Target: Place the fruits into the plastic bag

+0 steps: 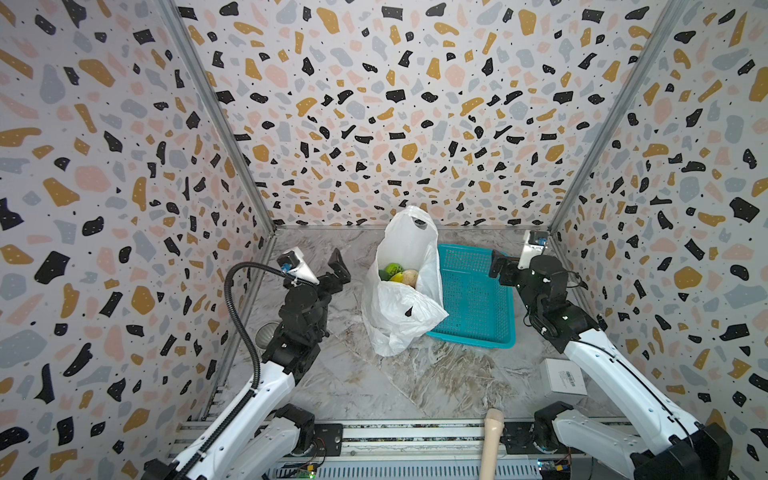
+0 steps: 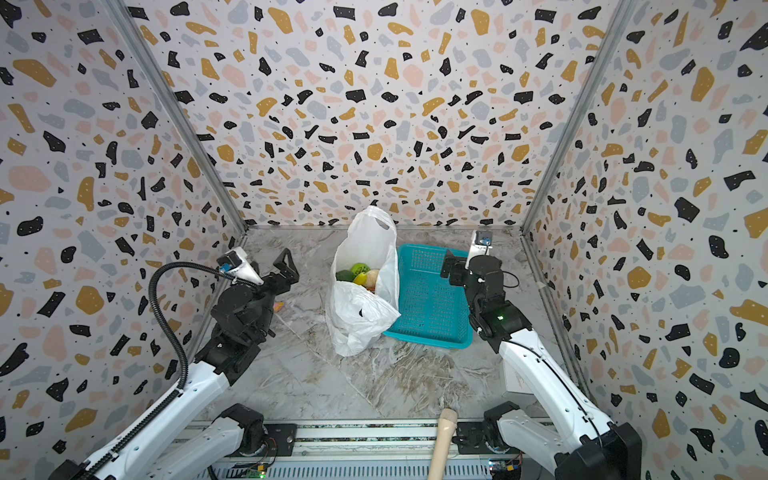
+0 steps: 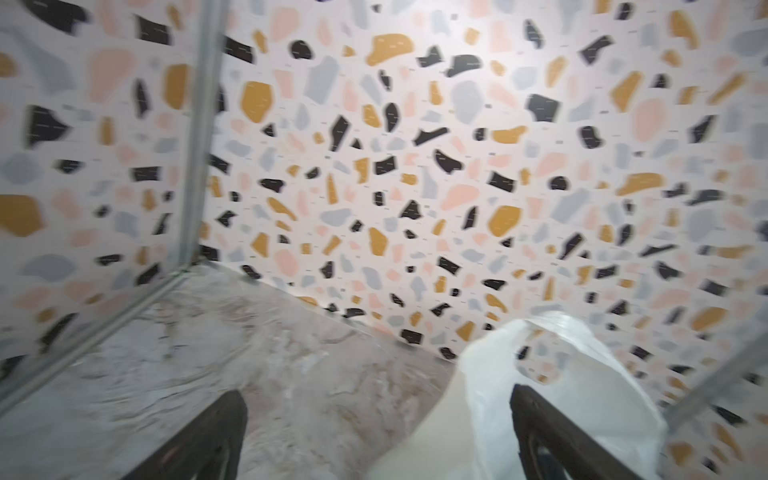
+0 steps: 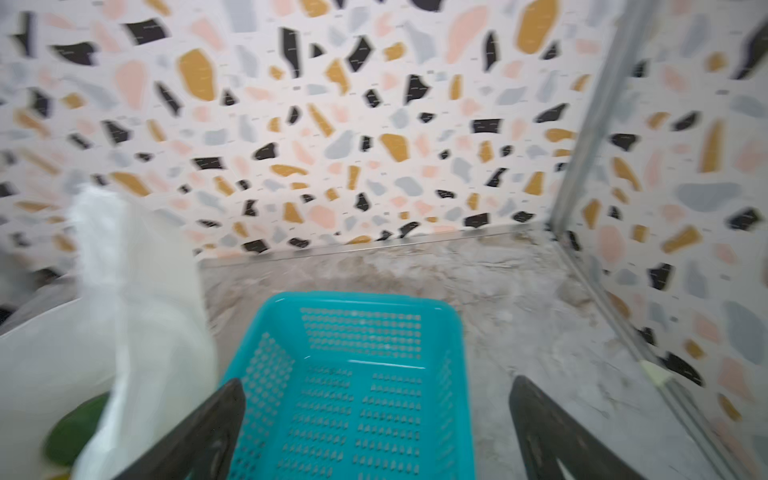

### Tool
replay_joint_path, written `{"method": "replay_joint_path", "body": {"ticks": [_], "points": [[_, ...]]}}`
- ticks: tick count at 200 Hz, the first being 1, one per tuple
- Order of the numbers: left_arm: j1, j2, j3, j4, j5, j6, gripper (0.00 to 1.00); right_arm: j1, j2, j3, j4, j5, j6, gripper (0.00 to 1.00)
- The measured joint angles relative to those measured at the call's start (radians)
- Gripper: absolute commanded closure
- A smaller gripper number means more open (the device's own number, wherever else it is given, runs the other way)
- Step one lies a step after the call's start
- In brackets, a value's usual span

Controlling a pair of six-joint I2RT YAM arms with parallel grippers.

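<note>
Flanking the plastic bag [image 1: 409, 245] that holds the fruits [image 1: 395, 271], the left pincer [image 1: 340, 266] and right pincer [image 1: 496, 265] both gape wide, gripping nothing.

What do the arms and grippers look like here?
The left arm and right arm have white shells and black joints. The left gripper and right gripper are black and tapered. A ribbed black hose loops beside the left arm; a thin black cable runs along the right one.

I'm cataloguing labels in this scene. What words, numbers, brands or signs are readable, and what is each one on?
No text here is readable.
Barcode label on the white box: print too small to read.
No print shows on the plastic bag or the basket.
</note>
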Motion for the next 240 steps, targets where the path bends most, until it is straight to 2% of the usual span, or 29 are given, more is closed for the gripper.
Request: {"method": "replay_joint_path", "body": {"ticks": [23, 49, 89, 116, 169, 215, 240], "points": [[0.055, 0.054, -0.075, 0.016, -0.216, 0.086, 0.01, -0.076, 0.024, -0.134, 0.094, 0.136, -0.011, 0.01], [0.067, 0.118, -0.198, 0.062, -0.366, 0.183, 0.01, -0.086, 0.1, -0.274, 0.244, 0.261, -0.042, 0.01], [0.088, 0.209, -0.248, 0.128, -0.475, 0.195, 0.01, -0.08, 0.274, -0.351, 0.43, 0.381, -0.042, 0.01], [0.107, 0.299, -0.264, 0.209, -0.5, 0.198, 0.01, -0.068, 0.335, -0.442, 0.677, 0.39, -0.074, 0.01], [0.137, 0.498, -0.278, 0.351, -0.456, 0.249, 0.0, -0.081, 0.378, -0.649, 1.141, 0.184, -0.252, 0.01], [0.179, 0.5, -0.28, 0.412, -0.318, 0.31, 0.01, -0.242, 0.426, -0.634, 1.183, -0.135, -0.268, 0.01], [0.228, 0.481, -0.291, 0.439, -0.217, 0.323, 0.05, -0.265, 0.445, -0.634, 1.192, -0.23, -0.269, 0.01]]}}
